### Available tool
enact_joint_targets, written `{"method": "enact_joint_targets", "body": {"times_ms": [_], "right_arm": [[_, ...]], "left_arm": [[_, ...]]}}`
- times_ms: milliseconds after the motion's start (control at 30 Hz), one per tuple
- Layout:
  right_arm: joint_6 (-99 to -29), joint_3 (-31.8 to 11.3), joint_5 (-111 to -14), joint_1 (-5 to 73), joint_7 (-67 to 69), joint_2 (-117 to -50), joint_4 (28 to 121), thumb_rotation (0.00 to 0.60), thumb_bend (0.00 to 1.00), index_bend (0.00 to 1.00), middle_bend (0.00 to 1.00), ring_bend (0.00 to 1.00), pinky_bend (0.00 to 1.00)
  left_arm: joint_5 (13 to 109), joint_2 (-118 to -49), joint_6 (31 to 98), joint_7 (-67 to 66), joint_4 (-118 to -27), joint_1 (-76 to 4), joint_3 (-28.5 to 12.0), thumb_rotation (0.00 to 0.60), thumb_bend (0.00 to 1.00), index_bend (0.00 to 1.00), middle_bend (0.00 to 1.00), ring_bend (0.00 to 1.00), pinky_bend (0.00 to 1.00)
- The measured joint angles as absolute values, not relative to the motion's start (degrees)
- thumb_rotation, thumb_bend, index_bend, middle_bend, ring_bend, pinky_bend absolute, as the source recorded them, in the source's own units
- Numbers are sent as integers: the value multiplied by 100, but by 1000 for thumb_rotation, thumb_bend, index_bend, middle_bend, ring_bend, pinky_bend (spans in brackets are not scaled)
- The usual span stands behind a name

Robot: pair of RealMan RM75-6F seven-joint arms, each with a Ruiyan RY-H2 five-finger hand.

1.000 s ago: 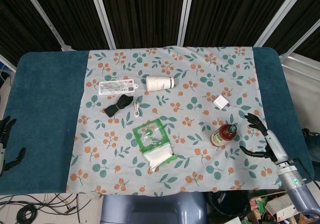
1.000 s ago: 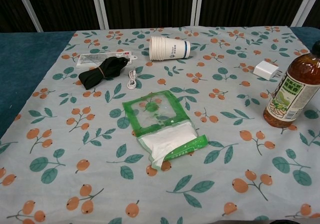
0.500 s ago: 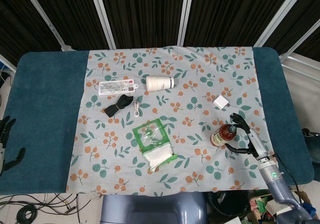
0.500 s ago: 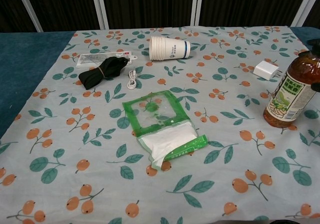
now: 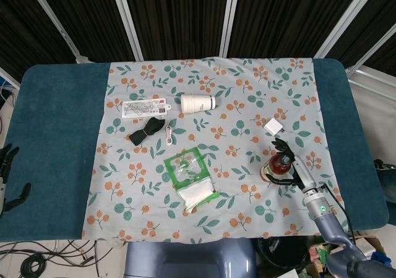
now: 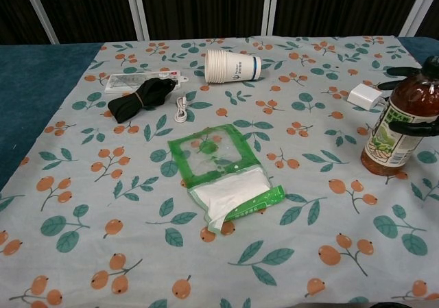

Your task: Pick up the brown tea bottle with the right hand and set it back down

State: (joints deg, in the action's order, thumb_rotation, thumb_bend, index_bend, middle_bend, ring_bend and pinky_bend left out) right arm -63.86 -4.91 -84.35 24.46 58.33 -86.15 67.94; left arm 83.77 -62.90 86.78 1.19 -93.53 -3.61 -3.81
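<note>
At cloth's right edge — right hand [image 5: 291, 165] grasping brown tea bottle [image 6: 396, 127] | left hand [image 5: 7, 179] released, head view only

The right arm is seen coming in from the bottom right corner in the head view, and it is stretched up and to the left. The right hand [image 5: 289, 166] is placed around the brown tea bottle [image 5: 276, 166], with dark fingers [image 6: 411, 125] laid across its front in the chest view. Whether the grip is tight cannot be told. The left hand [image 5: 7, 178] is seen at the far left edge in the head view, with its fingers held apart and nothing kept in them.
</note>
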Motion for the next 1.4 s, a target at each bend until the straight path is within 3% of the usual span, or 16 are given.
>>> {"method": "enact_joint_targets", "body": {"times_ms": [500, 667, 1067, 1400], "right_arm": [[-6390, -526, -8382, 2438, 6357, -9251, 6126, 600, 147, 4, 107, 113, 138], [-6380, -504, -8405, 2430, 6550, -9384, 5946, 600, 175, 88, 170, 178, 143], [-6510, -478, -8546, 2449, 6855, -9548, 5703, 600, 309, 288, 329, 343, 400], [-6772, -484, -8793, 2517, 6893, -9242, 5979, 600, 319, 427, 445, 453, 479]], "left_arm": [[8365, -6285, 8653, 146, -9336, -373, -390, 600, 371, 18, 0, 0, 0], [8365, -6284, 8652, 140, -9338, -372, -387, 600, 371, 18, 0, 0, 0], [8353, -6275, 8641, 138, -9352, -368, -381, 600, 371, 19, 0, 0, 0], [8347, -6262, 8632, 154, -9368, -367, -380, 600, 371, 25, 0, 0, 0]]}}
